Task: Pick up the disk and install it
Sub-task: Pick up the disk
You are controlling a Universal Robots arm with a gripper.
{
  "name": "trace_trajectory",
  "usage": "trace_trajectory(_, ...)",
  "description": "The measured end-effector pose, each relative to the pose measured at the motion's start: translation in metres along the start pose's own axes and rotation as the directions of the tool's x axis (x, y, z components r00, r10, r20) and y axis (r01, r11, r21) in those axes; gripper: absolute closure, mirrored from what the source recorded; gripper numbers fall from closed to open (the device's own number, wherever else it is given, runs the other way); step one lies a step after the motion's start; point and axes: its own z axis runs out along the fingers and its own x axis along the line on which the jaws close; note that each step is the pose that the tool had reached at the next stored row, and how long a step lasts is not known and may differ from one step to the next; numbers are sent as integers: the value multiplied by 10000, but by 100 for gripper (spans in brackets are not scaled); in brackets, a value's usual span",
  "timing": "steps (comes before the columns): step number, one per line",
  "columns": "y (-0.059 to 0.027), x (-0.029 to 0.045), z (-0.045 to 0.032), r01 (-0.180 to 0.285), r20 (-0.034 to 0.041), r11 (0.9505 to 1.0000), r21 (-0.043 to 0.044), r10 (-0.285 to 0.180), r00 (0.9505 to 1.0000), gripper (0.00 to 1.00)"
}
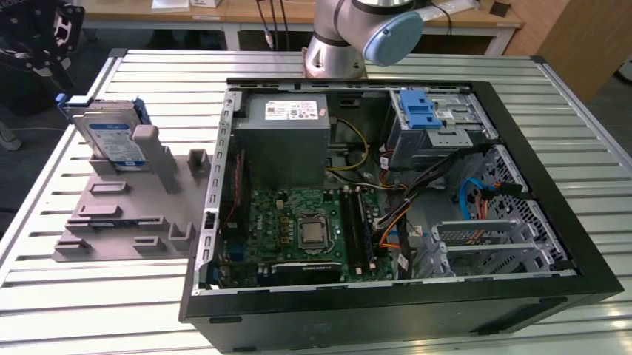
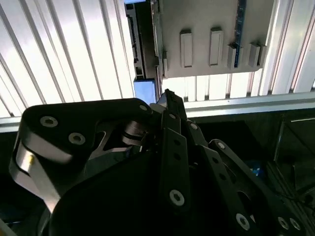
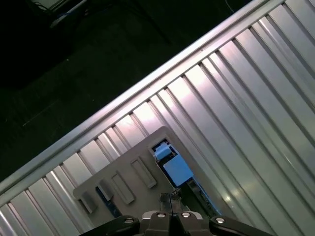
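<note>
Place: a robot lab or workshop.
Work table: a wide silver metal table with long ribs (image 1: 99, 296) holds a big open black computer case (image 1: 395, 314).
Robot: a grey robot arm with a blue cap (image 1: 341, 37) stands on the table just behind the case.
Parts: a flat silver disk in a blue plastic frame (image 1: 106, 137) stands in a grey plastic holder (image 1: 118, 222) beside the case.
Background: light wooden desks (image 1: 247, 9) stand farther behind the case.

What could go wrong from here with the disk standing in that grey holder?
The disk stands on edge between the holder's upright posts, so a gripper approaching off-centre might strike a post or tip it. Loose cables lie across the open case beside the drive cage; the disk could snag there.
</note>
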Motion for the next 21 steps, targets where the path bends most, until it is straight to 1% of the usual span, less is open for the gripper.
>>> trace_trajectory(5,0,0,0,499,-23,9988,3,-499,9988,89)
trace_trajectory(10,0,0,0,973,-46,9953,3,-973,9952,89)
trace_trajectory(16,0,0,0,1532,-72,9882,3,-1532,9882,89)
trace_trajectory(21,0,0,0,1992,-94,9800,3,-1992,9799,89)
